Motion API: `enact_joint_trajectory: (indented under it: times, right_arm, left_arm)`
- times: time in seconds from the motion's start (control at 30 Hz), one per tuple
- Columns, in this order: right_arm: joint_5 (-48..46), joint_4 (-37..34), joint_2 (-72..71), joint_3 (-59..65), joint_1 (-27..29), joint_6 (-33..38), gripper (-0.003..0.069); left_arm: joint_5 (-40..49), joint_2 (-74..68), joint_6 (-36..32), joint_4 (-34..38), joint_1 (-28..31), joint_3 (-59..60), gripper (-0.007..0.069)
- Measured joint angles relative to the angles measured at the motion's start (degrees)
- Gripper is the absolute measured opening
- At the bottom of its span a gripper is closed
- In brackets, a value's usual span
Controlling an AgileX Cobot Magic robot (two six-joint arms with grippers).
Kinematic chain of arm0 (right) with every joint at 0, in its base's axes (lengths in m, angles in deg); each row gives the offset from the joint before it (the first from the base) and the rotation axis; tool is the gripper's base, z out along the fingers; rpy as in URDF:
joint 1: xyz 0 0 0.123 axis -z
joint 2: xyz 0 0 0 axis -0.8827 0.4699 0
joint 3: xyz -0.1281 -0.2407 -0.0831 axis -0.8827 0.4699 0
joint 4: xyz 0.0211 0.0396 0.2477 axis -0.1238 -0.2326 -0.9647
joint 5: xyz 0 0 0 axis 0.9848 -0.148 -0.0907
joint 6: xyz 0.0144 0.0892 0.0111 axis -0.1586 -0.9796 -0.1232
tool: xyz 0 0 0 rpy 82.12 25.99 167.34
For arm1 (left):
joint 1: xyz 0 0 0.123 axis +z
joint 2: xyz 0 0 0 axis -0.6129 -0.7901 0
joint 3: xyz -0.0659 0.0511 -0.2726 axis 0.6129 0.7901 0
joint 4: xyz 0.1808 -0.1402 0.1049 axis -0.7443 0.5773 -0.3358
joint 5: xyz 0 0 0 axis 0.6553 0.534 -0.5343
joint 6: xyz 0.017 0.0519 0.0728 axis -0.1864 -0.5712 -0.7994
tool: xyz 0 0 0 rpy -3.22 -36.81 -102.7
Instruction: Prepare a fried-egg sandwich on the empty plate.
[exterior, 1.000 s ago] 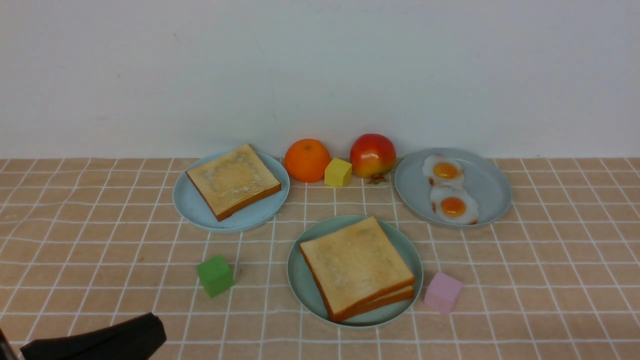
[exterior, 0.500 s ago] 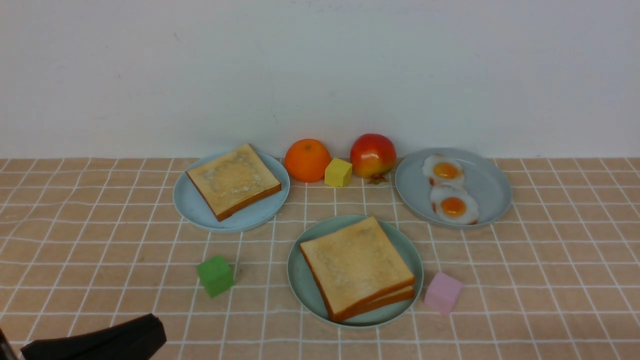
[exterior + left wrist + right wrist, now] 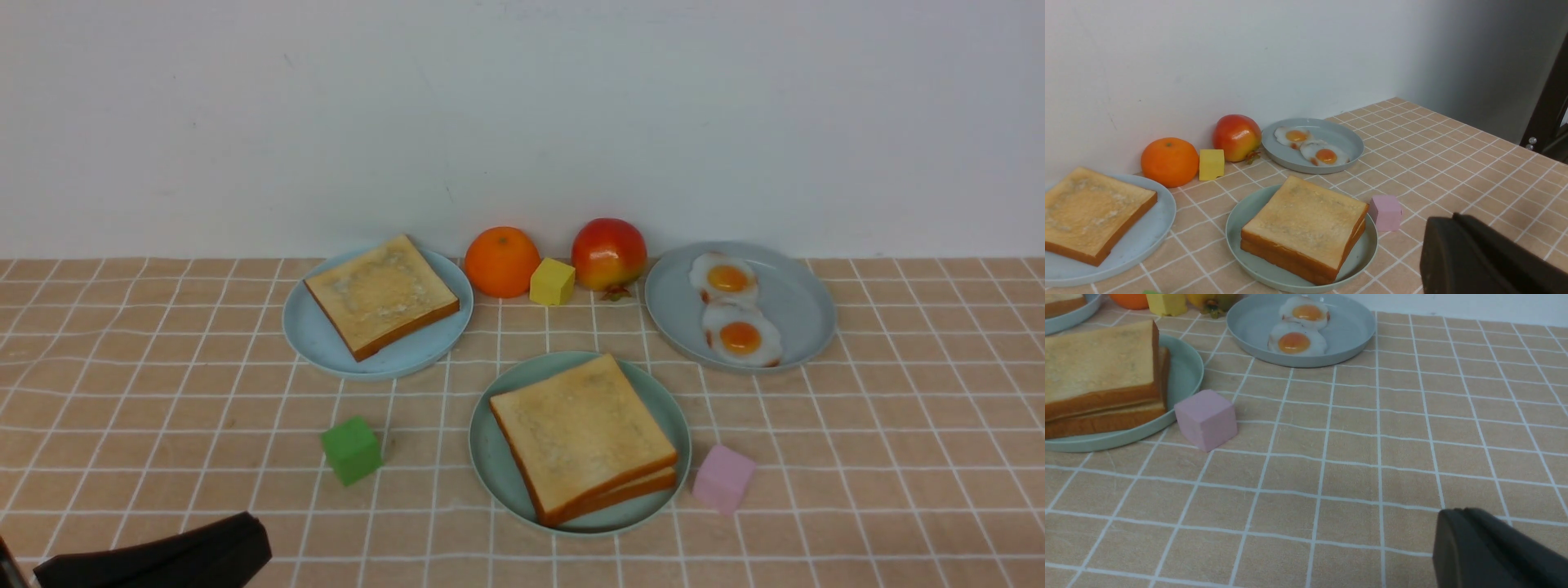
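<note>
Tan, white-gridded covering spreads across the table and runs back to a pale wall. I have my left gripper shut with nothing in it, and my right gripper is closed and holding nothing too. Ahead of the left gripper and off to its right, well apart from its tips, the sandwich sits on the mint-green plate. I see two square toast slices stacked flat, golden on the upper face with faint mottled patches and darker brown crusts. The upper slice lies a little askew, so a wedge of the lower one peeks out; whatever is between them is hidden from me. Just beside that plate, on its right, is a pink cube. Nearer the left gripper, ahead and slightly right, sits a green cube. Farther out ahead of it, a pale blue plate carries one toast slice, then come the orange, a yellow cube, the red fruit, and a grey-blue plate with two fried eggs.
</note>
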Motion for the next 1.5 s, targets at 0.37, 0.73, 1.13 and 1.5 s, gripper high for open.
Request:
enact_joint_trajectory:
  times: [0.37,0.73,1.13,1.5]
  right_arm:
    - [-0.04,0.0,0.0,0.0,0.0,0.0,0.0004]
    - [-0.04,0.0,0.0,0.0,0.0,0.0,0.0014]
    - [-0.04,0.0,0.0,0.0,0.0,0.0,0.0029]
    - [-0.04,0.0,0.0,0.0,0.0,0.0,0.0043]
  left_arm:
    - [-4.09,3.29,0.08,-3.0,8.98,2.36,-0.0013]
    - [15.04,22.5,26.44,-20.03,41.82,11.54,-0.0013]
    - [28.45,23.33,28.47,-20.69,42.65,12.02,-0.0013]
    - [28.45,23.33,28.47,-20.69,42.65,12.02,-0.0013]
